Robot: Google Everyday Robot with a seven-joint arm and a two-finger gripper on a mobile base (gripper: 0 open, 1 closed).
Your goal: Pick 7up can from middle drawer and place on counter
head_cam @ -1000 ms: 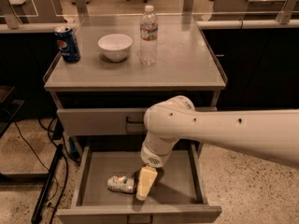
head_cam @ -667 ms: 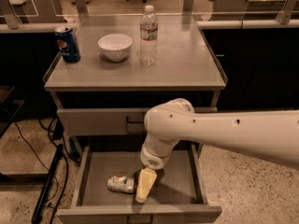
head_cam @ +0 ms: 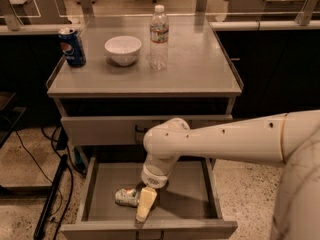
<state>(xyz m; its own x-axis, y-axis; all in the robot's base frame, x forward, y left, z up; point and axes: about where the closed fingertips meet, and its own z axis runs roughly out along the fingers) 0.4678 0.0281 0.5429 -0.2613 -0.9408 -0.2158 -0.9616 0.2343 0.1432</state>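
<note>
**Jaws low in the open drawer, beside the can**

The arm (head_cam: 225, 139) comes in from the right and bends down into the drawer (head_cam: 187, 199). The jaws hang low over its floor, near the front wall. The 7up can (head_cam: 125, 196) lies on its side just left of the jaws. If they touch it I cannot tell, but the jaws are wide open. Above and behind the jaws is the tabletop (head_cam: 195, 69) — on it stand a Pepsi can (head_cam: 72, 46), a bowl (head_cam: 123, 50) and a bottle (head_cam: 158, 36).

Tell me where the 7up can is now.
In the camera view, the 7up can lies in the open middle drawer, left of centre near its front, the gripper beside it.
</note>
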